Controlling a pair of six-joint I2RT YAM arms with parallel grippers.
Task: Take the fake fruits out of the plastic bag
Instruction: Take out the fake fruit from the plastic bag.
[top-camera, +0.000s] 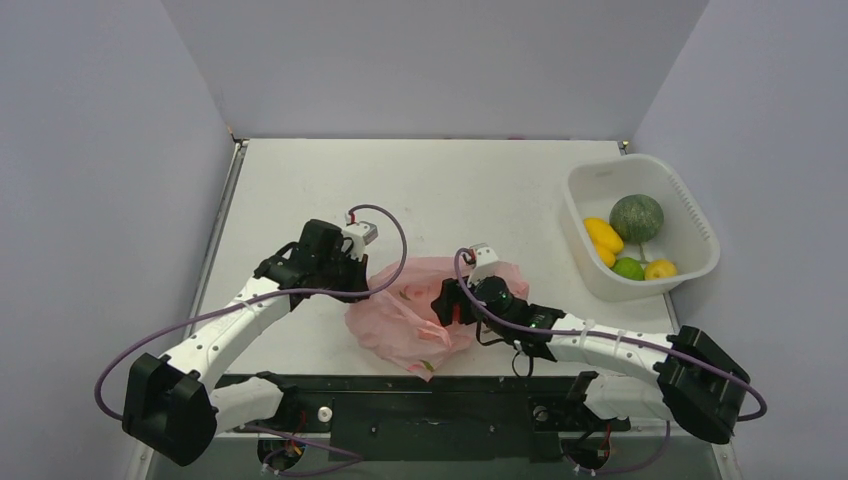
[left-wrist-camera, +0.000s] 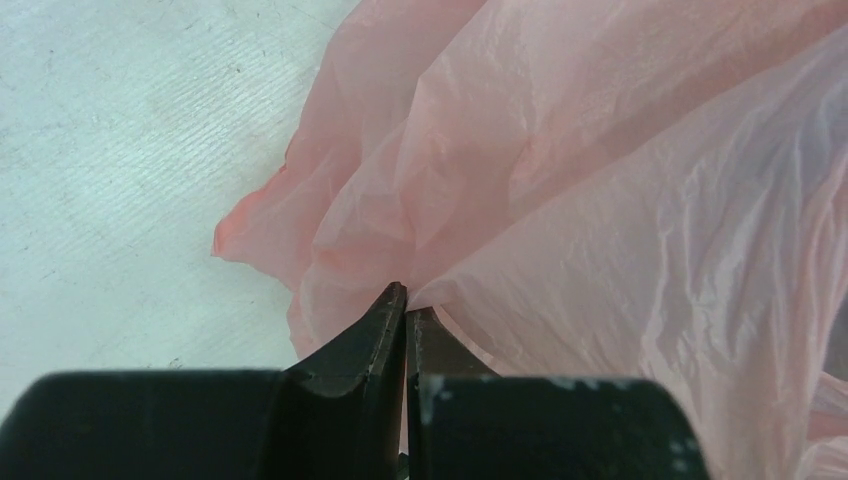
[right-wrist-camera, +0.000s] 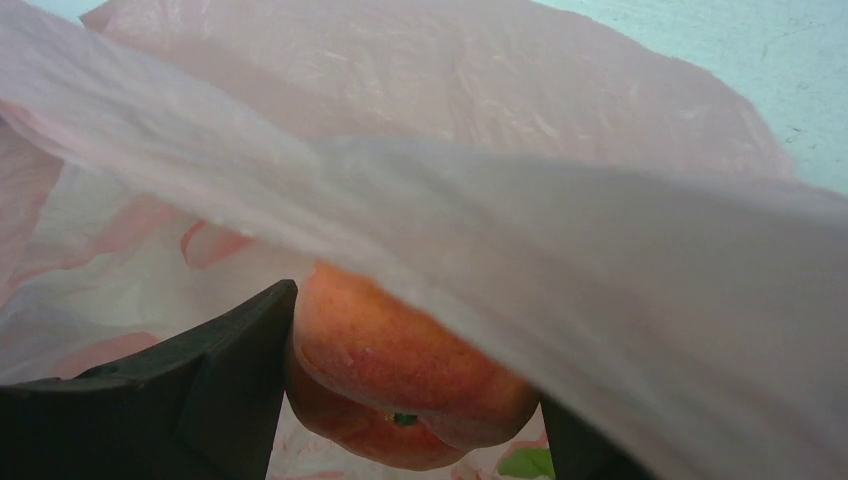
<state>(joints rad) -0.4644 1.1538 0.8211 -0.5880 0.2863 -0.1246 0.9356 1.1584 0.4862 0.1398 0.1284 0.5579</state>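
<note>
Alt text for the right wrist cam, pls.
The right end effector grips a reddish-orange fake fruit between its two dark fingers inside the pink plastic bag. A translucent fold of the bag drapes across the view above the fruit; a green sliver shows at the bottom edge.

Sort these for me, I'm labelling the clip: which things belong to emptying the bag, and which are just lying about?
Job: pink bag; red fruit inside it; left end effector pinching the bag; right end effector around the fruit; fruits already out.
Lying about: white tub holding them; table.
</note>
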